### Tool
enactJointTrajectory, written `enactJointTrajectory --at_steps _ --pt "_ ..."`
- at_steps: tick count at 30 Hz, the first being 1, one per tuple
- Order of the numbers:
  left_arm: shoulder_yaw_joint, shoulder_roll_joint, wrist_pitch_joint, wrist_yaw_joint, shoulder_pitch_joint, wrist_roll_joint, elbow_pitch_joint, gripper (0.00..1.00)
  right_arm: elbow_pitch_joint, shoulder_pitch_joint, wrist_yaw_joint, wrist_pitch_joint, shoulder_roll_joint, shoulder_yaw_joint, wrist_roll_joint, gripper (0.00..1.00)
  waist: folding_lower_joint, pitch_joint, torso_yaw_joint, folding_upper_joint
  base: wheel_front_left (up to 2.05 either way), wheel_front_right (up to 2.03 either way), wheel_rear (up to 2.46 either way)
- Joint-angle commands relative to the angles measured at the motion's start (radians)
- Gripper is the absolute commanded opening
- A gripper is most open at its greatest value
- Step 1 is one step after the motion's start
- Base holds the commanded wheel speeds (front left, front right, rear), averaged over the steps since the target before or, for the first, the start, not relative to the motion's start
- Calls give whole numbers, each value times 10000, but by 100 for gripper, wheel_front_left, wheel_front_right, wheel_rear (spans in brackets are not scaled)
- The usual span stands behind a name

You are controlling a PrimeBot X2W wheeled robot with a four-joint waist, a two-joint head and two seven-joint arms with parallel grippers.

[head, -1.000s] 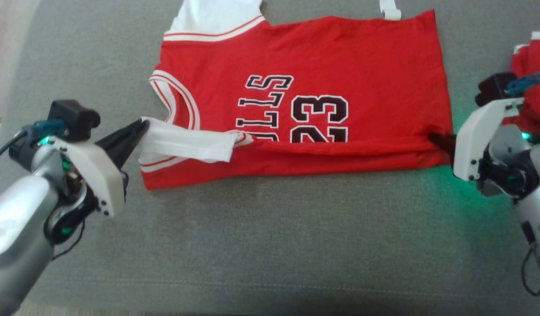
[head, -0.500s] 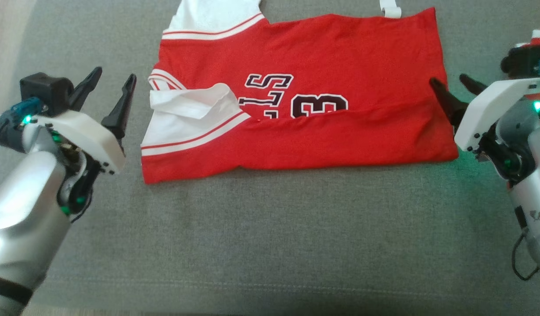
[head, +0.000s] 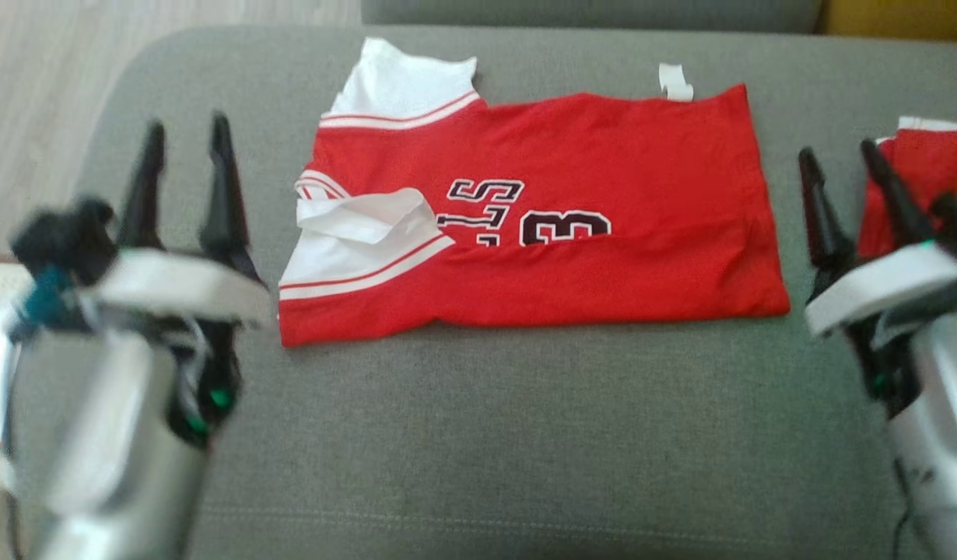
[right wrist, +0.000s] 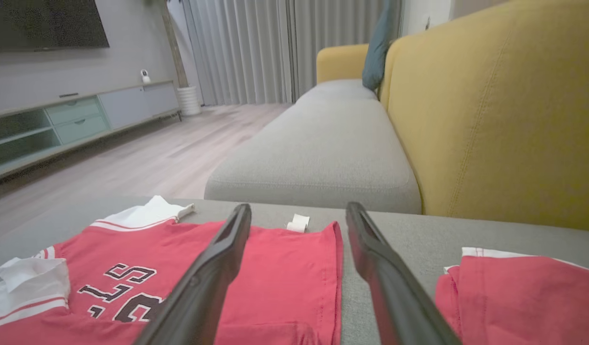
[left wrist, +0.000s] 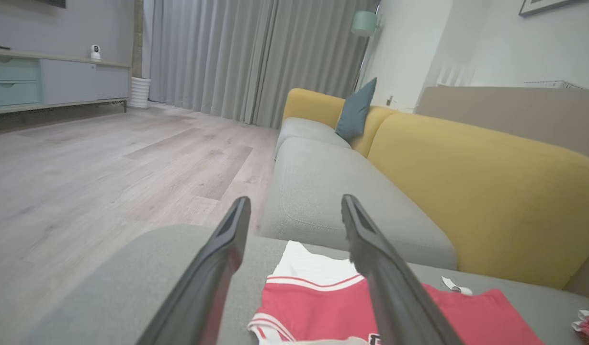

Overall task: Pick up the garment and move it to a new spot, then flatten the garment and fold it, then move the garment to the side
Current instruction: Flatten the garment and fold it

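1. The left tool point(head: 186, 126) and right tool point(head: 836, 152) are standing released and empty, having just let go and backed off the ends of the jersey point(head: 603, 155).
2. The jersey is lying on the grey cushion point(head: 478, 435), its near edge folded over the lettering.
3. One fold is looking done; further folding is likely waiting.

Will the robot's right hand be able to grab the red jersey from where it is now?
Probably yes. The right gripper is open and sits just beside the red jersey's right edge, with a strip of bare grey cushion between them and nothing lying in the way. It is not touching the jersey.
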Motion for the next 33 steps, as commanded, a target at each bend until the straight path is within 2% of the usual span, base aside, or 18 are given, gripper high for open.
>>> enactJointTrajectory --at_steps 1,7,13,17,23,28,33 --pt "710 -116 -56 9 124 235 -604 100 -409 228 37 -362 222 -78 -291 100 1 -234 19 -1 0 0 0" --pt "1792 -1628 -57 -374 1829 1641 -1617 100 -1013 1471 37 -1147 1190 -924 -1567 100 1 -614 -24 -1 0 0 0" --pt "2531 -2356 -58 -797 3159 2292 -1553 100 -1629 2662 37 -1347 2280 -1876 -2372 100 1 -843 -212 -1 0 0 0" --pt "2527 -2456 -58 -985 3384 2736 -1207 100 -2021 3111 37 -1335 2629 -2244 -2648 100 1 -774 -292 -1 0 0 0" --pt "2540 -2478 -58 -687 2980 3408 -224 100 -2584 3151 37 -1076 2800 -2375 -2782 100 1 -435 -491 -1 0 0 0" --pt "2656 -2383 -58 -380 2016 3735 1887 100 -3064 3082 37 -793 2852 -2433 -2946 100 1 1 -693 -1 0 0 0" --pt "2645 -2188 92 -365 1100 3790 3806 100 -3442 2998 37 -561 2863 -2475 -3065 100 1 309 -841 -1 0 0 0"
